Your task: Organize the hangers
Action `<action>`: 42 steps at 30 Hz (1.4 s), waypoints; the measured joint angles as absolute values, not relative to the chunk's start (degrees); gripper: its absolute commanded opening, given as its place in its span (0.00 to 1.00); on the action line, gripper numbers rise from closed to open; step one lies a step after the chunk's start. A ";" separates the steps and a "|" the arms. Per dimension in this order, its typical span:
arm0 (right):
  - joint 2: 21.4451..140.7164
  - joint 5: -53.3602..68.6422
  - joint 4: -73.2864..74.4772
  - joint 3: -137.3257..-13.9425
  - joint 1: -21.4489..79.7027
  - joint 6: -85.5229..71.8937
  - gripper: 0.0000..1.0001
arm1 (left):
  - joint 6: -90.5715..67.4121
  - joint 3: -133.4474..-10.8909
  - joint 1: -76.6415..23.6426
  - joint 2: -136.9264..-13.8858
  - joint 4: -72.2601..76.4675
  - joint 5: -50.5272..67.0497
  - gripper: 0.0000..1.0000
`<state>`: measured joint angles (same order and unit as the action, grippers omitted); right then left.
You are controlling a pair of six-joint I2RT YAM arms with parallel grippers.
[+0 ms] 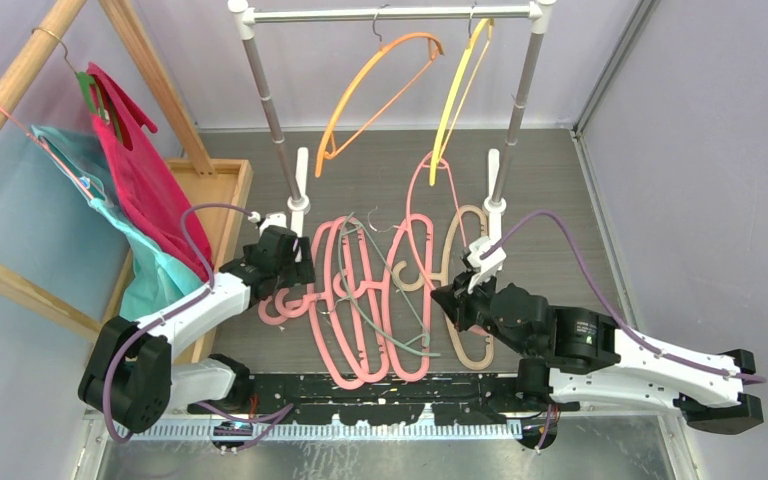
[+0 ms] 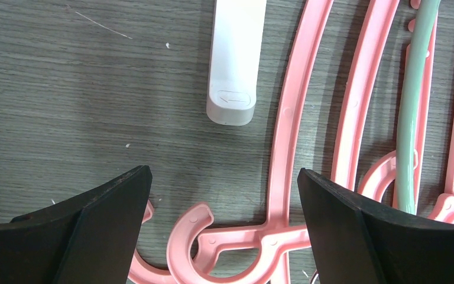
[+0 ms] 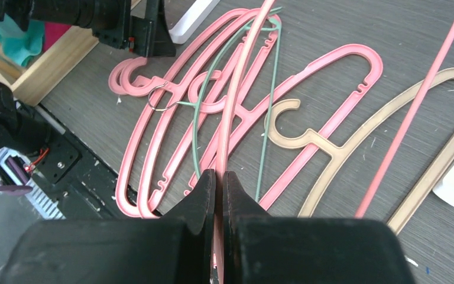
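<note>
Several thick pink hangers [image 1: 345, 300] lie piled on the table, with a thin grey-green hanger [image 1: 392, 318] across them and a beige hanger [image 1: 472, 300] to their right. An orange hanger [image 1: 370, 85] and a yellow hanger [image 1: 460, 85] hang on the metal rail [image 1: 390, 14]. My right gripper [image 1: 452, 298] [image 3: 219, 173] is shut on the rod of a thin pink hanger [image 3: 239, 100] [image 1: 411, 205] that rises toward the rail. My left gripper [image 1: 290, 268] [image 2: 223, 171] is open and empty just above the hooks of the thick pink hangers [image 2: 183, 236].
The rail stands on two grey posts with white feet [image 2: 233, 59] [image 1: 493, 170]. A wooden tray [image 1: 222, 190] and a wooden frame [image 1: 20, 70] stand at left, holding a green hanger with red cloth [image 1: 135, 170] and one with teal cloth [image 1: 80, 160]. Walls close both sides.
</note>
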<state>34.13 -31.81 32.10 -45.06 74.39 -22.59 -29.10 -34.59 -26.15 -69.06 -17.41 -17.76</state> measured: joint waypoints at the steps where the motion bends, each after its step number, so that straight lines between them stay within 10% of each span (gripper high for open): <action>1: 34.15 -31.20 32.18 -45.06 74.39 -22.59 0.01 | -29.10 -34.59 -26.15 -69.06 -17.41 -17.76 0.98; 42: 35.90 -28.97 -12.14 -42.39 74.39 -23.81 0.01 | -28.95 -34.57 -26.15 -64.49 -18.55 -17.76 0.98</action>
<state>35.90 -28.97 -12.14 -42.39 74.39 -23.81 -28.95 -34.57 -26.15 -64.49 -18.55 -17.76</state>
